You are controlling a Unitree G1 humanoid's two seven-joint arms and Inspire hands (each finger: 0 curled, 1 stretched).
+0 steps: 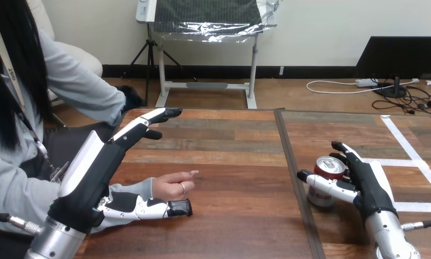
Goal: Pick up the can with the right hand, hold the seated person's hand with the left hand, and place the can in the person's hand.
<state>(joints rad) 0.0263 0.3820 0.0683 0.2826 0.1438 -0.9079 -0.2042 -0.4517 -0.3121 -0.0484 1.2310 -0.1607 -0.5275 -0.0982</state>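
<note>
At five o'clock, our right hand (367, 186) had its fingers and thumb open round the can (329, 166), which stood upright on the table (229, 162). At eight o'clock, our left hand (91, 167) hung with its fingers straight above the person's hand (170, 186), which lay on the table, our thumb well clear of it.

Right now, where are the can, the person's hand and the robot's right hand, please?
can (329, 165): head view, on its silver top.
person's hand (171, 188): head view, on the middle of the hand.
right hand (369, 190): head view, on the black middle of the hand.
</note>
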